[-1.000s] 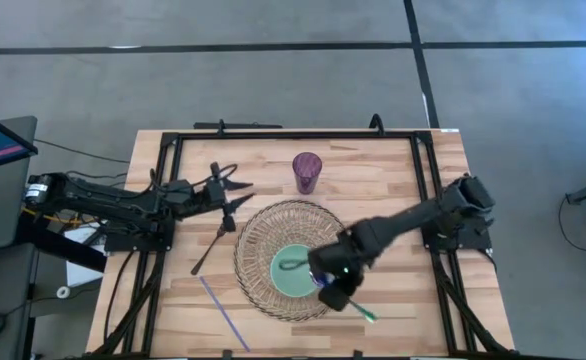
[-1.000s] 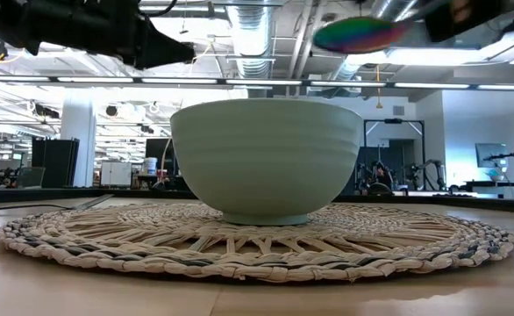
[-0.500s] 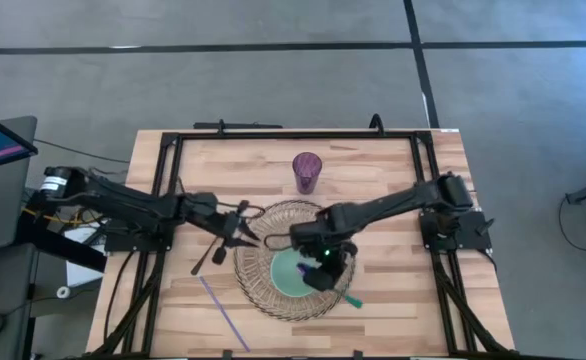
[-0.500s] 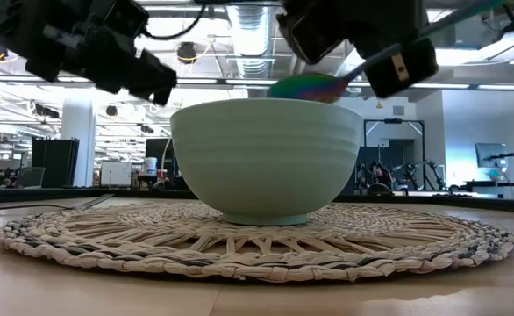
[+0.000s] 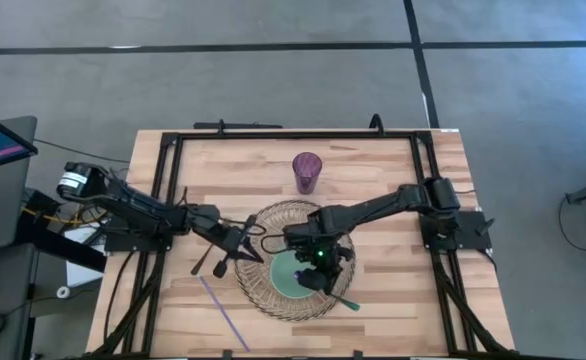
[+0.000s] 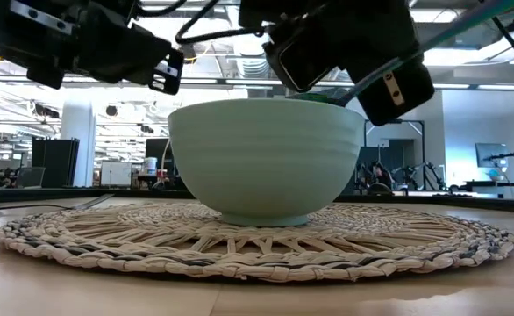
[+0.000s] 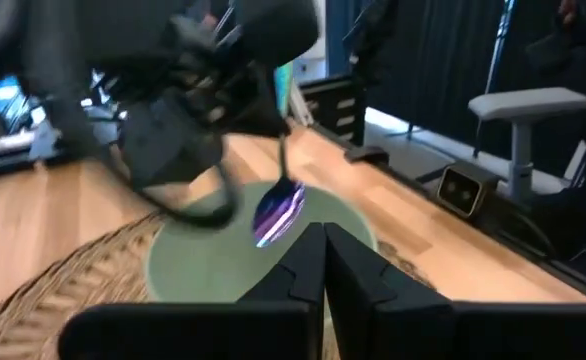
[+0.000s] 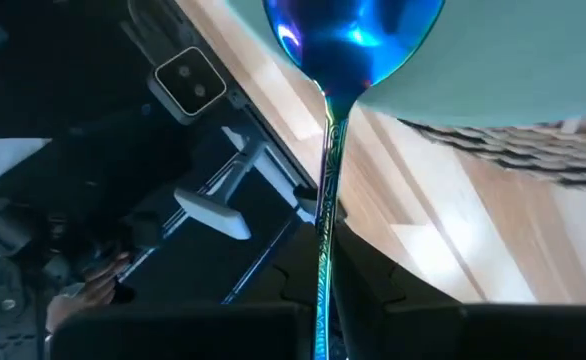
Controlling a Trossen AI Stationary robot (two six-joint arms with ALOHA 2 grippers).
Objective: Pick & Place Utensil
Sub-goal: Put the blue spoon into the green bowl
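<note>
A pale green bowl [image 5: 295, 270] [image 6: 266, 158] stands on a round woven placemat [image 5: 263, 290] [image 6: 415, 241]. My right gripper [image 5: 311, 262] hangs over the bowl, shut on an iridescent spoon [image 8: 351, 25]. The spoon's head is at the bowl's rim [image 6: 327, 98] and shows over the bowl in the left wrist view [image 7: 278, 212]. My left gripper [image 5: 241, 242] [image 7: 323, 245] is shut and empty above the placemat's left edge, pointing at the bowl. My right gripper pinches the spoon's thin handle [image 8: 325, 265] between its two fingers. The handle runs along the fingers, with the head out past the fingertips over the bowl. The handle's free end [image 5: 347, 301] sticks out behind the gripper, slanting up [image 6: 450, 31]. The spoon is lifted clear of the table.
A purple cup [image 5: 307, 172] stands on the table beyond the placemat. A black utensil [image 5: 209, 256] lies left of the placemat under my left arm. A thin purple stick [image 5: 223, 312] lies near the table's near edge. A black frame [image 5: 173, 140] borders the table.
My right gripper has carried the spoon from the placemat's near right side toward the table's left and over the bowl, lowering the spoon's head to the bowl's rim. My left gripper has moved toward the right and near, up to the placemat's left edge.
</note>
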